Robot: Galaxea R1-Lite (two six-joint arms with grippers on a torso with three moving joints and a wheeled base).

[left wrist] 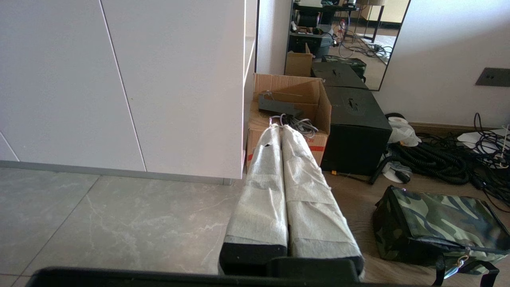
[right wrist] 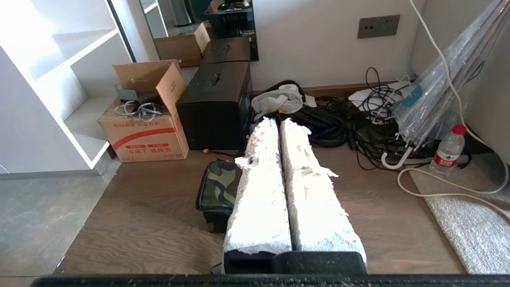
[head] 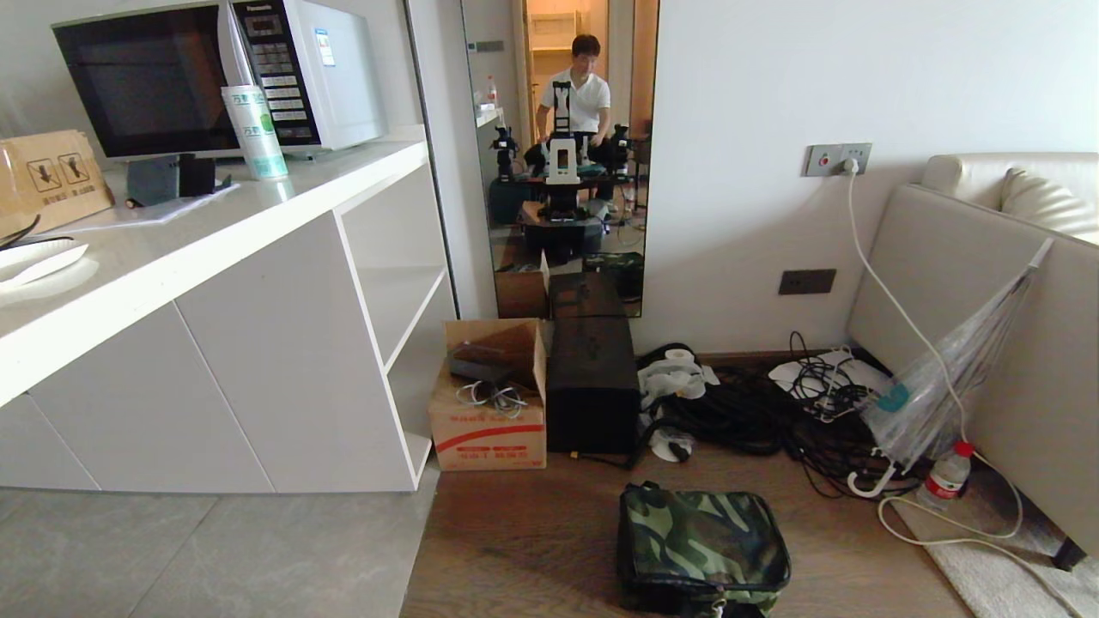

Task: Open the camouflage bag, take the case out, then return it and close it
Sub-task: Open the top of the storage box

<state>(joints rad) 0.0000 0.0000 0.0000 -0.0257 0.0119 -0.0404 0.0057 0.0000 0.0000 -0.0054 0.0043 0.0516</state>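
Camouflage bag [head: 702, 549] lying zipped on the wood floor.
Left gripper [left wrist: 279, 128] and right gripper [right wrist: 278, 121] are hovering clenched, empty, near the bag, pointing past it.

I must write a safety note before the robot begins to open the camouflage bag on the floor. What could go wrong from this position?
1. The camouflage bag is soft and lies loose on the smooth wooden floor; it may slide when one shut tool pulls at it.
2. Black cables and a white cord lie close to the bag's right; an arm may catch them.
3. The water bottle and the umbrella could be knocked over.
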